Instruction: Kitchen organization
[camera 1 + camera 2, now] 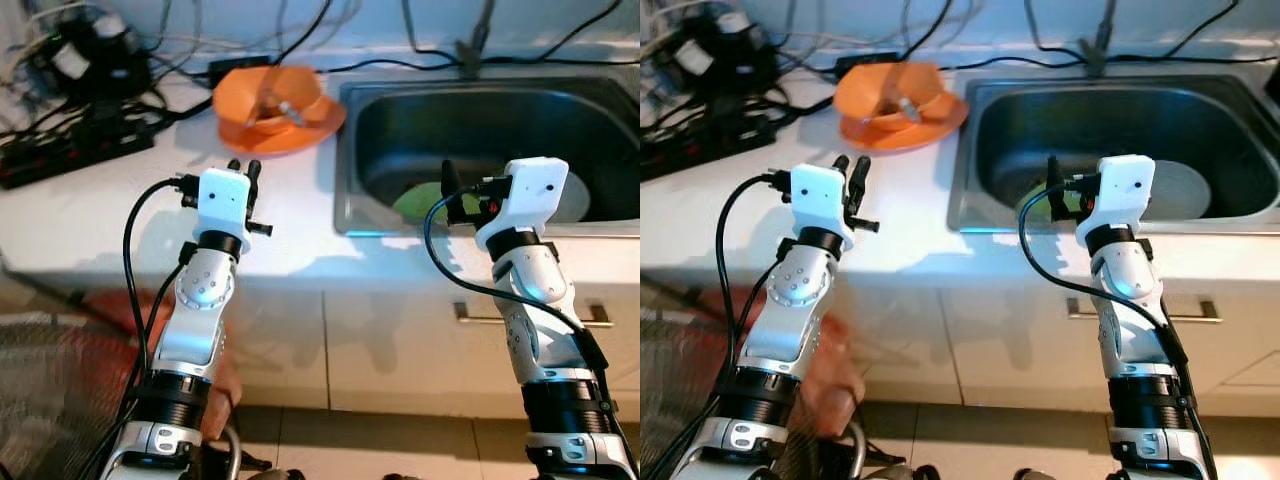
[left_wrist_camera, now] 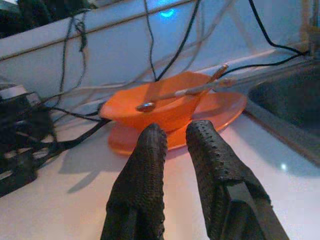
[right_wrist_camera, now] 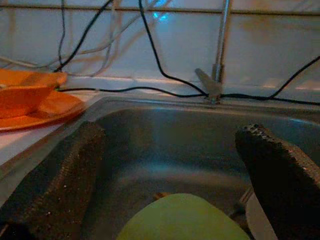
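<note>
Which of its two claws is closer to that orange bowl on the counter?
The left. The left gripper hangs just in front of the orange bowl, over the counter; the right gripper is off at the sink, over a green plate.

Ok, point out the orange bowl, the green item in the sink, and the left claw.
orange bowl [image 2: 165,112], left wrist view, on its front wall.
green item [image 3: 182,220], right wrist view, on its upper surface.
left claw [image 2: 175,137], left wrist view, midway between fingertips.

no readable text, labels or numbers anywhere
</note>
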Motion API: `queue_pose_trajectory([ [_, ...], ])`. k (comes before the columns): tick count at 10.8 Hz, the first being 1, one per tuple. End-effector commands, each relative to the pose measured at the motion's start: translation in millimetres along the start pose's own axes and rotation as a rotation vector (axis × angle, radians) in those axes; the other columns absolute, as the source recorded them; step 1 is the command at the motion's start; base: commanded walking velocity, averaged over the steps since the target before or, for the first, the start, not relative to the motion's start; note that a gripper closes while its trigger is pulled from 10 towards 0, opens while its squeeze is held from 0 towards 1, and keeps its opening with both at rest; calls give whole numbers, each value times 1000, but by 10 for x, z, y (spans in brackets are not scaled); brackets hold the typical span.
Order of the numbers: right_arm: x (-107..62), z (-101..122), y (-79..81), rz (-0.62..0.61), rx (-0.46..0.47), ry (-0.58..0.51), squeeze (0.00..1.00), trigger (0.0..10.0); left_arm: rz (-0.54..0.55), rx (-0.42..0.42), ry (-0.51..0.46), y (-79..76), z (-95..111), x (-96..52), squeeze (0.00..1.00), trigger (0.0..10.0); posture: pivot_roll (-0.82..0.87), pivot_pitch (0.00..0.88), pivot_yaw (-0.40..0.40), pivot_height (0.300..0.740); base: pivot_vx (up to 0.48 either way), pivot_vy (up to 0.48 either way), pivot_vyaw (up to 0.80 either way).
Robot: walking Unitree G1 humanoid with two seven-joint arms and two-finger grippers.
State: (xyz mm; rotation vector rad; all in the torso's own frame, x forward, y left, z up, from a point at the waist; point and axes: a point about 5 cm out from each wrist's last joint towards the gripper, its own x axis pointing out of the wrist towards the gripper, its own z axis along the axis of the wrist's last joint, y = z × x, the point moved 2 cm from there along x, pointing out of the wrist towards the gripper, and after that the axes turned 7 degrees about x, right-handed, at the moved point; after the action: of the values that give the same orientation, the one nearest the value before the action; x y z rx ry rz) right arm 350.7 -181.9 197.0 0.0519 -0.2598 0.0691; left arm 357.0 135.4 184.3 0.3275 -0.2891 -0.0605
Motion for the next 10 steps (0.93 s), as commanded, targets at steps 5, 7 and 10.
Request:
queue_pose_trajectory([
  [5, 10, 11, 30, 6, -3, -6, 0, 10000, 12, 12, 10, 26, -18, 3, 0, 10000, 5, 103, 88, 740, 332, 0, 0],
  [7, 12, 11, 33, 7, -1, -6, 0, 10000, 12, 11, 9, 24, -15, 6, 0, 10000, 6, 101, 88, 740, 334, 0, 0],
  [10, 11, 9, 34, 6, -1, -6, 0, 10000, 12, 14, 6, 24, -10, 5, 0, 10000, 6, 101, 88, 740, 335, 0, 0],
])
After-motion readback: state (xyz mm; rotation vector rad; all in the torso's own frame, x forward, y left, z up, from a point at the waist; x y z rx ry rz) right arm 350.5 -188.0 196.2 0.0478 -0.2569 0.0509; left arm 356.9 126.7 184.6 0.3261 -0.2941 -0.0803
